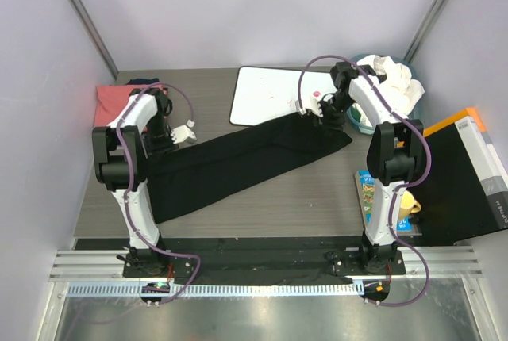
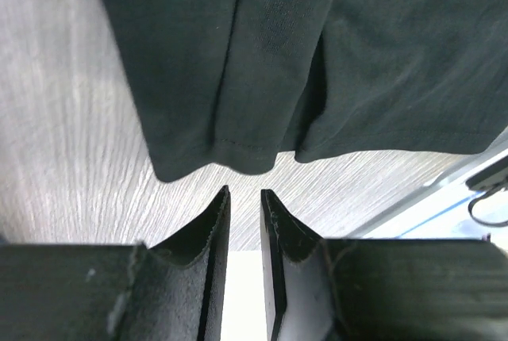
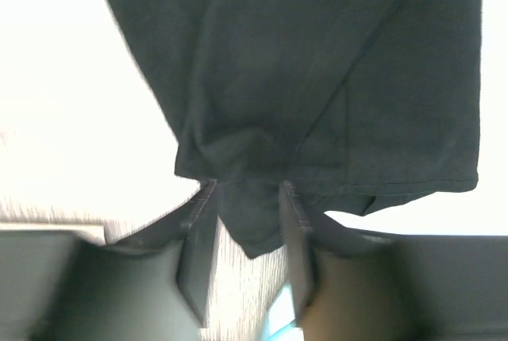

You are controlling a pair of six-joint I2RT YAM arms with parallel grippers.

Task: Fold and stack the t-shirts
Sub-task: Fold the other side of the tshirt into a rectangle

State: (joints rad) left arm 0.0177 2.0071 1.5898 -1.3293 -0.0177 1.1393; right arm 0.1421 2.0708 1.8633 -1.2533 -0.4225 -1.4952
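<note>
A black t-shirt (image 1: pixel 238 162) lies as a long folded strip slanting across the table, from lower left to upper right. My left gripper (image 1: pixel 186 132) hovers at its upper left edge. In the left wrist view its jaws (image 2: pixel 244 192) stand slightly apart and empty, just short of the black hem (image 2: pixel 230 151). My right gripper (image 1: pixel 311 108) is at the strip's far right end, over the white board's edge. Its jaws (image 3: pixel 248 186) are open, with a loose corner of the black t-shirt (image 3: pixel 254 222) lying between them. A coral-pink t-shirt (image 1: pixel 119 101) sits at the back left. White t-shirts (image 1: pixel 394 83) are heaped at the back right.
A flat white board with a black rim (image 1: pixel 270 93) lies at the back centre, partly under the black strip. The white heap sits in a teal tub (image 1: pixel 359 123). A black and orange box (image 1: pixel 468 170), a yellow cup (image 1: pixel 407 206) and a colourful book (image 1: pixel 368 190) crowd the right side.
</note>
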